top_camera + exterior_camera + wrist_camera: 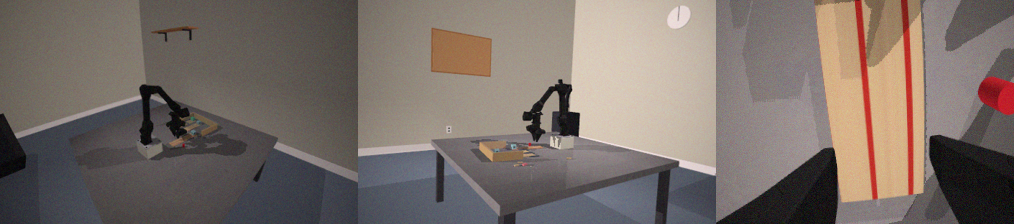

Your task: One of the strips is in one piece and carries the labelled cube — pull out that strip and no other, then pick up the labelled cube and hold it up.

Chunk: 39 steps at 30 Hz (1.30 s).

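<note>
My gripper (180,136) (536,140) (883,152) is open and points down, its fingers on either side of the near end of a pale wooden strip (175,143) (536,147) (888,125) with two red lines. Nothing is gripped. The strip runs toward the low wooden tray (210,130) (509,156). A light blue cube (193,132) (513,146) is near its far part. Another blue cube (199,122) (497,151) and a green cube (193,118) are at the tray. Another strip (193,126) lies farther back. Labels and any break in the strips are too small to tell.
A small red cylinder (183,145) (530,144) (997,95) stands out beside the strip, to the right in the wrist view. Small pieces, one of them red (524,164), lie on the table (172,187) (588,172) beside the tray. Arm shadows cross the table.
</note>
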Tool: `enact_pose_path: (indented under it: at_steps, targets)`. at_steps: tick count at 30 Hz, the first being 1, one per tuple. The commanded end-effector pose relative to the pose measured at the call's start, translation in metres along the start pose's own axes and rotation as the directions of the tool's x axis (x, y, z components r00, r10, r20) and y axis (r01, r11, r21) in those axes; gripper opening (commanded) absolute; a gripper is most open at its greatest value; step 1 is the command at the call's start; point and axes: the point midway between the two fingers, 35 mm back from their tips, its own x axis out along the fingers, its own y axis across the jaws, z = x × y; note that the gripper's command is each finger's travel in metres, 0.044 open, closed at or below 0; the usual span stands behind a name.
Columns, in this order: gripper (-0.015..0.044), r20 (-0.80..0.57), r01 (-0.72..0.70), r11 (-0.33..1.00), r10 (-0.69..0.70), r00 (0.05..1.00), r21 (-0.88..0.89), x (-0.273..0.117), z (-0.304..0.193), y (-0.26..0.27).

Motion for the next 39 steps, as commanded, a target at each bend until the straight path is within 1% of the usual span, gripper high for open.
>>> enact_pose_path:
  at_steps: [1,7,39]
  targets:
    - [0.0289,-0.005,0.003,1.0,-0.003,1.0,0.001,-0.001,0.015,0.001]
    - [0.044,-0.003,0.002,1.0,-0.002,1.0,0.001,-0.005,0.039,0.001]
    - [0.044,0.008,0.002,1.0,-0.002,1.0,0.001,-0.021,0.165,0.0]
